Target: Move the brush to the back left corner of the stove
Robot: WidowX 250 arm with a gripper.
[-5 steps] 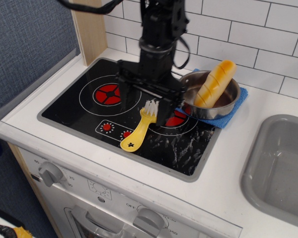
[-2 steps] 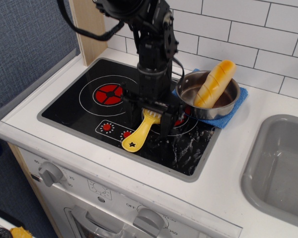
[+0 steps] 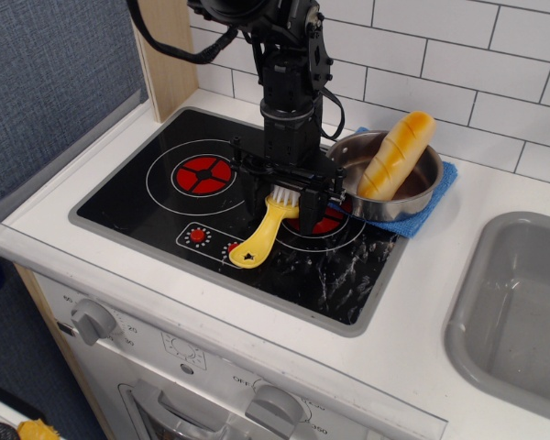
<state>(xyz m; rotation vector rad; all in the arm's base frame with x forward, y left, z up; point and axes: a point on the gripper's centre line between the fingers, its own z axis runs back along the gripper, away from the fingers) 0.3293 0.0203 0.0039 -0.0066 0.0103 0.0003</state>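
Observation:
The yellow brush (image 3: 261,236) lies slanted over the middle of the black stove (image 3: 137,197), its star-marked handle pointing to the front left. My gripper (image 3: 281,197) comes straight down on the white bristle end, and its black fingers (image 3: 257,192) press in on both sides of the head. The handle end looks slightly raised off the glass. The stove's back left corner (image 3: 188,121) holds nothing, and the left red burner (image 3: 200,171) sits just left of the gripper.
A metal pot (image 3: 420,192) holding a yellow-orange loaf (image 3: 399,151) stands on a blue cloth (image 3: 443,186) just right of the gripper. A grey sink (image 3: 522,302) is at the far right. A wooden post (image 3: 165,55) and the tiled wall border the stove's back.
The gripper came down from an open straddle and closed on the brush head. The brush has shifted slightly up and back, handle end included.

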